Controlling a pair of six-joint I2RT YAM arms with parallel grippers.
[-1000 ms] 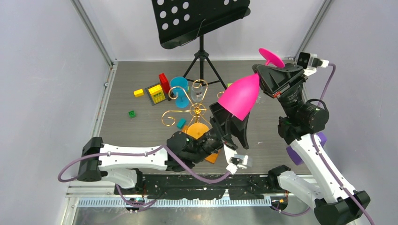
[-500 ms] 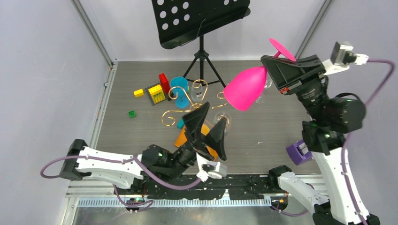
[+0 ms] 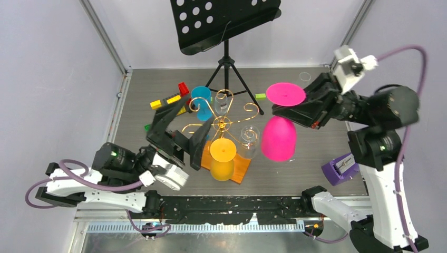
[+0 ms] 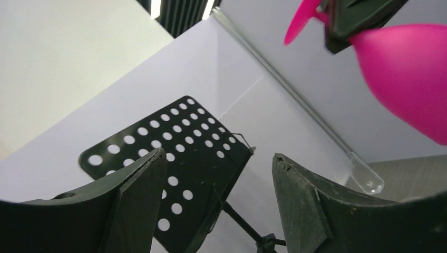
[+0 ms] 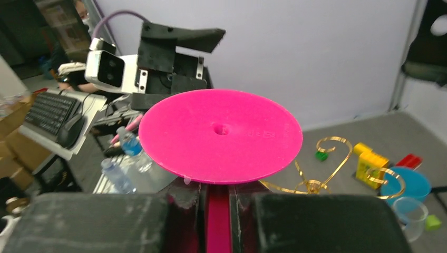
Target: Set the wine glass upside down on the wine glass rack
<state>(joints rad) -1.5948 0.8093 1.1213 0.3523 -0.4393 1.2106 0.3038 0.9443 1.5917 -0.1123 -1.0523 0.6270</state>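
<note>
The pink wine glass (image 3: 278,139) hangs upside down, foot (image 3: 285,94) uppermost, just right of the wine glass rack. My right gripper (image 3: 289,112) is shut on its stem (image 5: 217,221) under the foot (image 5: 221,134). The rack (image 3: 221,124) is gold wire with curled arms on an orange base (image 3: 241,173). An orange glass (image 3: 222,158) and a clear glass (image 3: 248,141) hang on it. My left gripper (image 3: 190,118) stands open and empty to the rack's left, pointing upward. In the left wrist view that gripper (image 4: 219,168) frames only the music stand, with the pink glass (image 4: 411,68) at top right.
A black perforated music stand (image 3: 226,21) on a tripod rises behind the rack. A blue cup (image 3: 201,96), yellow and red bricks (image 3: 171,100), a clear cup (image 3: 224,103) and a green block (image 3: 260,96) lie at the back. A purple object (image 3: 340,168) sits at the right.
The right arm has swung the pink glass from tilted to fully upside down and kept it well above the table. The left arm has pulled back to the left, its gripper still open.
</note>
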